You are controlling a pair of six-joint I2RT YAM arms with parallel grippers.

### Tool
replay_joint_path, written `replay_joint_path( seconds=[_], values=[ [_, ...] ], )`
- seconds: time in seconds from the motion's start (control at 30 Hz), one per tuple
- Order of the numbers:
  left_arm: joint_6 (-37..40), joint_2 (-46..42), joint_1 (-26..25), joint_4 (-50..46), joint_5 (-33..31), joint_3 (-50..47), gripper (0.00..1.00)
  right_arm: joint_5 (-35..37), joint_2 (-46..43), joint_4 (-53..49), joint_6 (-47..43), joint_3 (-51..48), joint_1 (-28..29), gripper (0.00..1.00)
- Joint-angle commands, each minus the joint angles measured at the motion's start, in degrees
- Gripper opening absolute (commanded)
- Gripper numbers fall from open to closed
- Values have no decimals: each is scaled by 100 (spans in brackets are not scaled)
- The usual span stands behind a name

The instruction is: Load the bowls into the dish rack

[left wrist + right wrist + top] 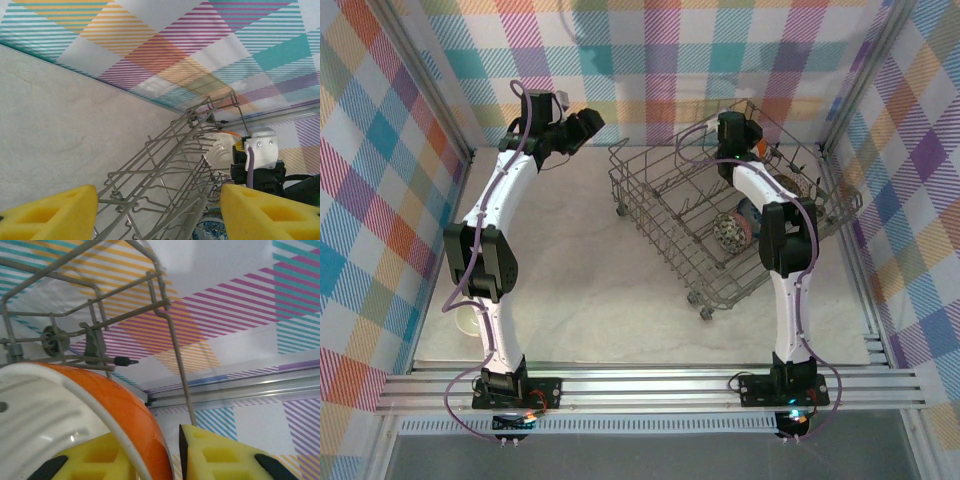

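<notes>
Right pincer (160,460) first: the wall of the orange bowl (127,410) sits between my two yellow pads, one inside over the ribbed white lining and one outside. A thin dark gap shows between the outer pad (220,455) and the orange glaze, so I call that released, not clenched. The bowl is glossy orange outside and white inside with a pale rim, and its mouth is turned sideways. It sits in the far corner of the rack (665,205), under the top rim wires and a small wheel (50,340). It's tight here: one thin upright wire comes down just beside my outer pad, and past it run a metal rail (240,390) and the checked back wall (650,60). From above, the rack sits at an angle with its right corner near the right wall (910,150). Lower in it I see a speckled bowl (730,232), and a blue-and-white bowl (210,232) peeks through the wires. Over to my left pincer (160,215): its pads are spread wide with nothing between them. It hangs above the far left of the table (580,260), looking along the rack. There's plenty of bare table between the rack and my left arm. A white bowl (470,318) sits out there on the table, just beside that arm near the left wall.
</notes>
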Motion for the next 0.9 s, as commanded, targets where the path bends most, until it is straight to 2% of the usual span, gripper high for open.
replay_joint_path(
  seconds=[0.0, 0.1, 0.3, 0.43, 0.6, 0.7, 0.87],
  values=[
    [-55, -172, 69, 81, 37, -59, 66, -40, 65, -85, 109, 330, 34, 29],
    [-48, -174, 61, 30, 9, -57, 66, -31, 88, -280, 211, 476, 50, 40],
    [-51, -246, 75, -71, -83, -115, 66, -48, 82, -877, 629, 812, 56, 69],
    [-58, -354, 61, -313, -273, -110, 67, -258, -9, -1656, 1138, 1110, 51, 83],
    [-6, -542, 69, -952, -625, -35, 68, -658, -160, -2532, 1801, 1276, 8, 91],
    [127, -715, 69, -1320, -843, -69, 68, -1074, -273, -2909, 2077, 1277, -34, 100],
    [372, -1119, 60, -1868, -1196, -381, 69, -1434, -593, -3162, 2353, 1086, -41, 99]
  ],
)
